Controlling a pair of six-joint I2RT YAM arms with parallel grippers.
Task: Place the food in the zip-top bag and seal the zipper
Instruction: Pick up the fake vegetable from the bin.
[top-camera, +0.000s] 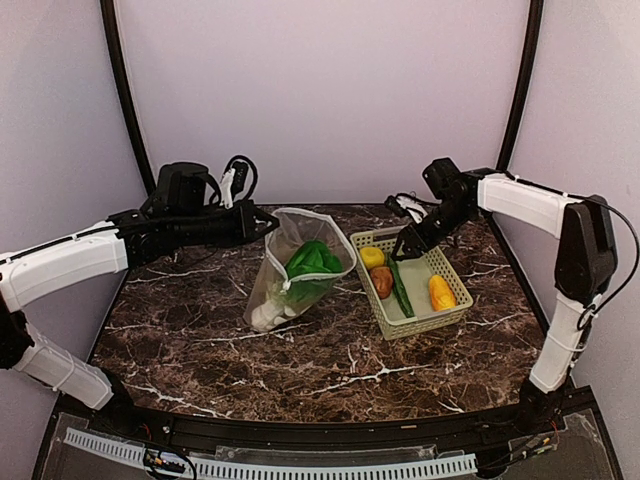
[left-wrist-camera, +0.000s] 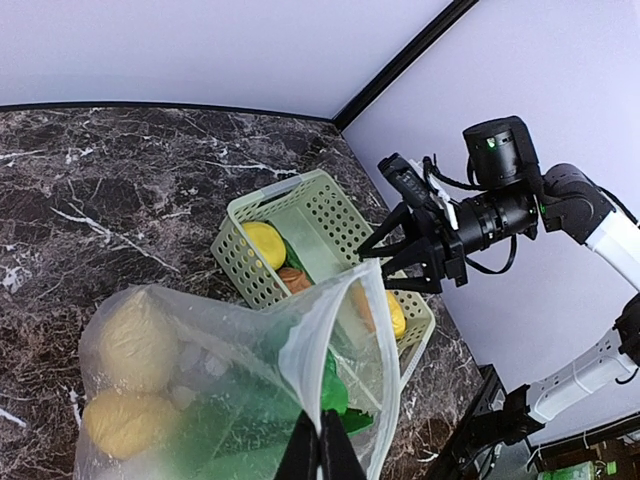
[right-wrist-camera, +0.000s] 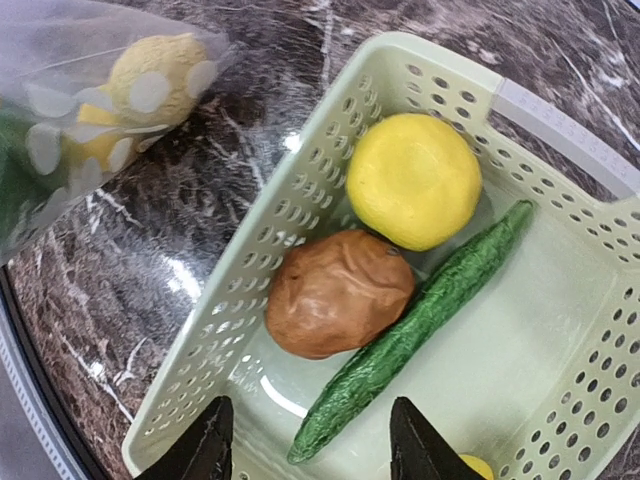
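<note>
The clear dotted zip-top bag (top-camera: 295, 268) stands open on the table, holding the green cabbage (top-camera: 312, 262) and pale yellow pieces (left-wrist-camera: 128, 345). My left gripper (left-wrist-camera: 320, 450) is shut on the bag's whitish zipper rim (left-wrist-camera: 305, 350) and holds the mouth up. My right gripper (right-wrist-camera: 310, 440) is open above the light green basket (top-camera: 455, 310), over a brown piece (right-wrist-camera: 338, 292), a yellow round piece (right-wrist-camera: 413, 180) and a green cucumber (right-wrist-camera: 420, 320). An orange-yellow piece (top-camera: 441, 292) lies at the basket's near end.
The basket stands to the right of the bag on the dark marble table (top-camera: 200, 330). Black frame posts (top-camera: 125, 90) rise at the back corners before the pale walls.
</note>
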